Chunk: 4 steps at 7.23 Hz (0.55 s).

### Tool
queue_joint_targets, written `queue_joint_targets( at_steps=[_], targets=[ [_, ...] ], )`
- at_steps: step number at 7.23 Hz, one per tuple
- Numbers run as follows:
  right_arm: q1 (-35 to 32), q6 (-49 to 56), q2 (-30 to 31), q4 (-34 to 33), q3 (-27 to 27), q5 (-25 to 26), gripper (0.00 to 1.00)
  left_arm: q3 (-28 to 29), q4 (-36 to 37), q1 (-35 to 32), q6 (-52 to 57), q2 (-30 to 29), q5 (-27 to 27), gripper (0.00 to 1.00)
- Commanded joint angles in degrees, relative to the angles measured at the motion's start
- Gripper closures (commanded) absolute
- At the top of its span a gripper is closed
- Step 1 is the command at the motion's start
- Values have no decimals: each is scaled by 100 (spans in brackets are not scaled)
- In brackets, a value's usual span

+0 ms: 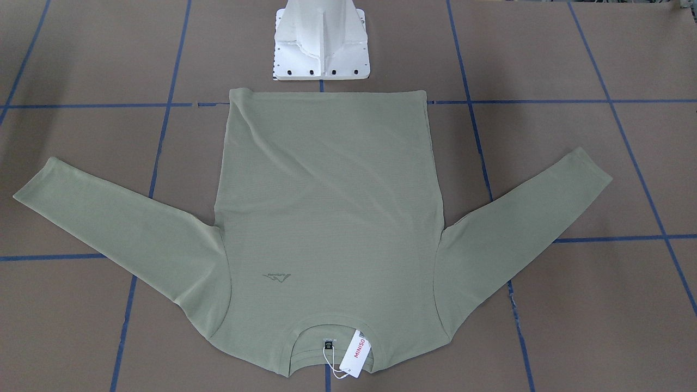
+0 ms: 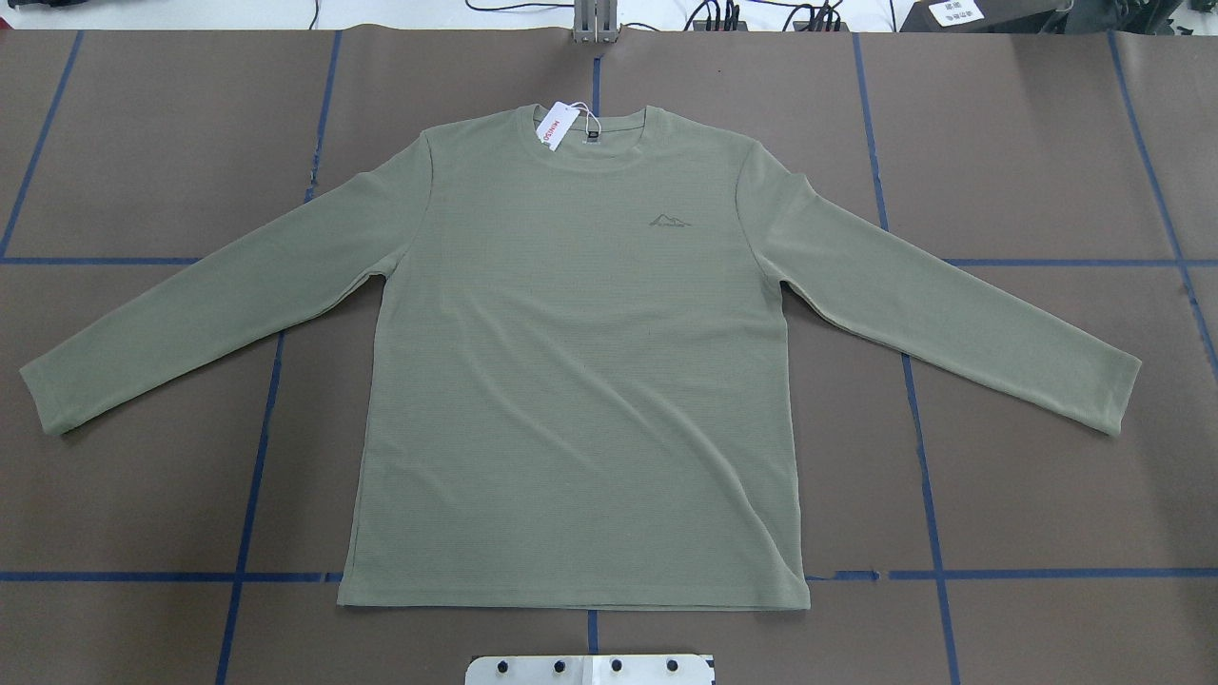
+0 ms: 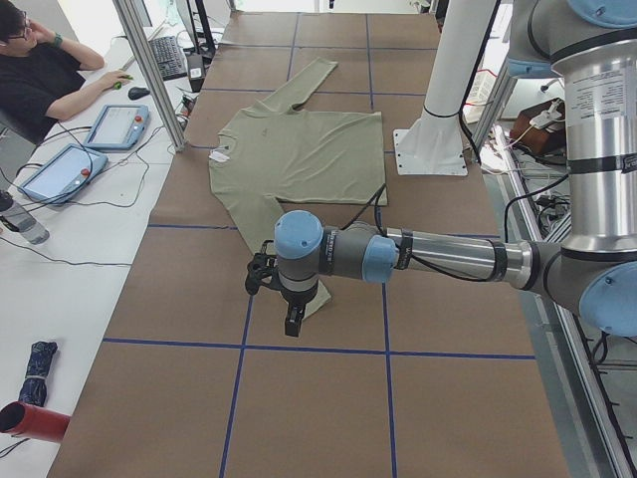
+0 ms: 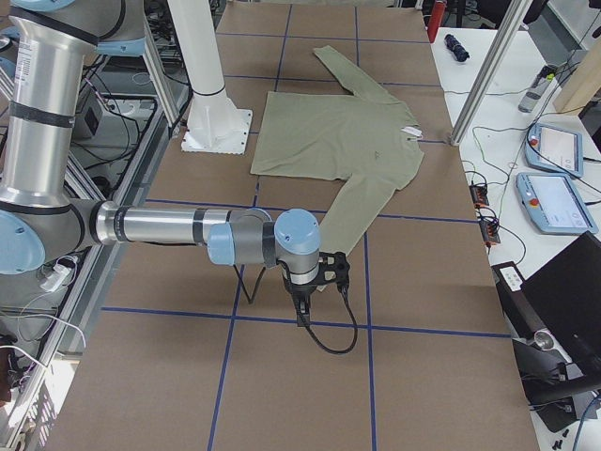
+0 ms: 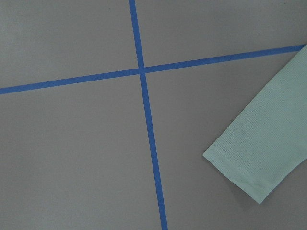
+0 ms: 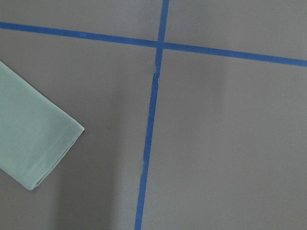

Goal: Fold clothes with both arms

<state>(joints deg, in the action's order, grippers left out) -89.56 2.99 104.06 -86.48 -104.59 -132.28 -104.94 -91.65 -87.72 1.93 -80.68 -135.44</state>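
The white hang tag point(image 1: 358, 345) at the collar of the green shirt point(image 1: 326, 207), by the middle of the desk's edge farthest from the robot, reads "MINISO" in red capitals. The chest logo point(image 1: 277, 278) is a mountain outline with lettering too small to read. The black neck label point(image 1: 328, 344) is also illegible.

Green shirt sleeve point(image 6: 33, 139) comes in from left edge, cuff flat on brown table surface point(image 6: 230, 143). Two blue tape lines point(image 6: 160, 44) cross near top centre. Cuff sits left of vertical line, not touching tape.
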Motion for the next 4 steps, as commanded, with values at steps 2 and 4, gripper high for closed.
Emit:
queue_joint_targets(
  at_steps=[2,4],
  targets=[
    [0,-9,-26,9,0,0,0,-44,-2,-8,9,0,-9,0],
    [0,-9,-26,9,-17,0,0,-53,-325,-8,44,26,-44,0]
  ],
)
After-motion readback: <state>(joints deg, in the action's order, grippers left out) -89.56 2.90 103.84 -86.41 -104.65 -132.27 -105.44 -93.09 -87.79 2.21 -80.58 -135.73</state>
